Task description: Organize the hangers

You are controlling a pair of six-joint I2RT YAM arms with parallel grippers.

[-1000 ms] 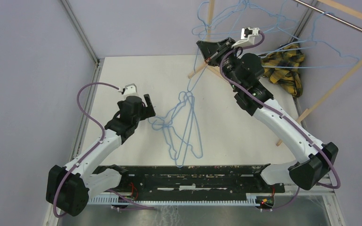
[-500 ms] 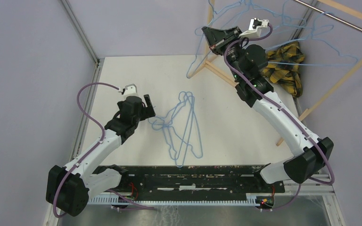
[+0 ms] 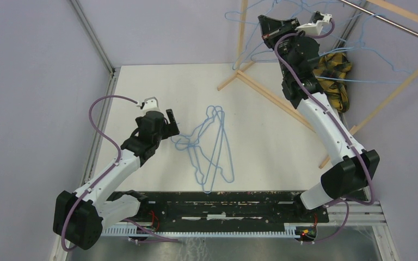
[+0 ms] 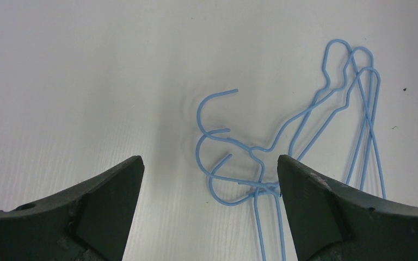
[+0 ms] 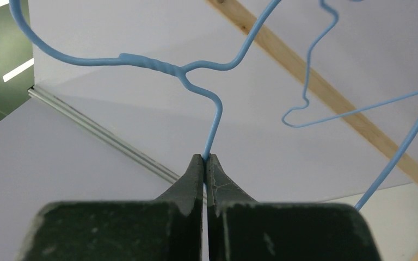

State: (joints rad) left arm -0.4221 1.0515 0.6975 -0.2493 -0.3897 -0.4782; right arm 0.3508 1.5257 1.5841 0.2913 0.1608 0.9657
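The right arm has swung up toward the wooden rack (image 3: 275,99), right gripper (image 5: 205,159) pinched shut on one hanger (image 5: 152,64) just below its twisted neck, a sound hold since the thin wire looks light but springy. More hangers (image 4: 257,154) lie tangled on the table (image 3: 141,81) beneath the wide-open left gripper (image 4: 209,163); other hung ones and slanted rack legs crowd the rail (image 3: 392,22).

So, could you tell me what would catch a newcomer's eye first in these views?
The right end effector, high at the far right by the wooden rack, is shut on a light-blue hanger just below its twisted neck. In the middle of the table lies a pile of blue hangers, with the left end effector open beside their hooks.
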